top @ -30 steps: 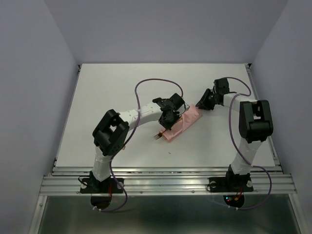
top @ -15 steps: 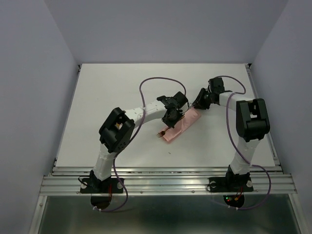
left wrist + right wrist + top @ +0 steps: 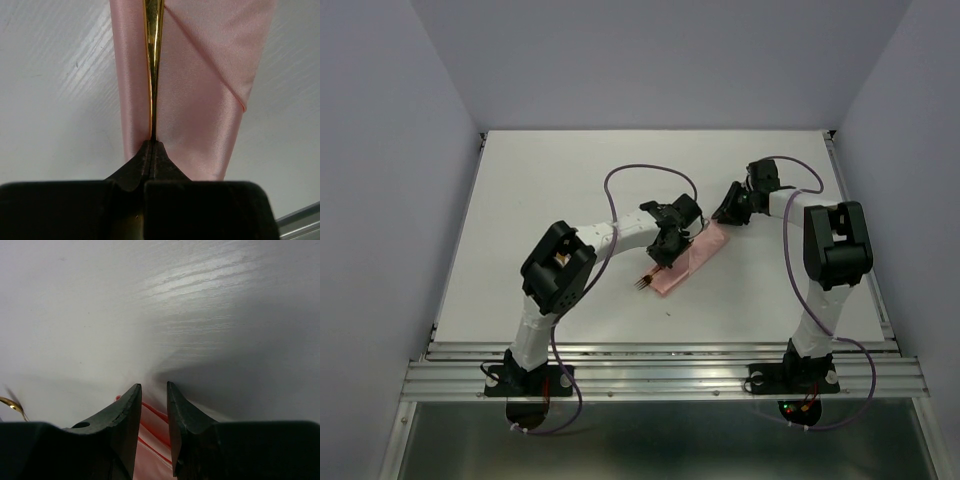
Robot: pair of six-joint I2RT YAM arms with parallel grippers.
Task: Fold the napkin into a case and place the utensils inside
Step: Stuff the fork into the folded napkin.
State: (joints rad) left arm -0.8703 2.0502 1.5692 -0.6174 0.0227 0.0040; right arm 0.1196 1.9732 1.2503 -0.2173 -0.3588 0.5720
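Right now the left gripper [image 3: 152, 146] is clamped on a thin gold utensil [image 3: 152, 60], held along the soft pink case [image 3: 200, 110] on the table [image 3: 50, 75]. The metal is probably stiff and slick, so grip the handle. The right gripper [image 3: 154, 390] sits slightly parted at the case's far end.

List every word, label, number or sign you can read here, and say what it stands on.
None. No readable text shows on the napkin, the utensil, the table, the left arm or the right arm in any view.
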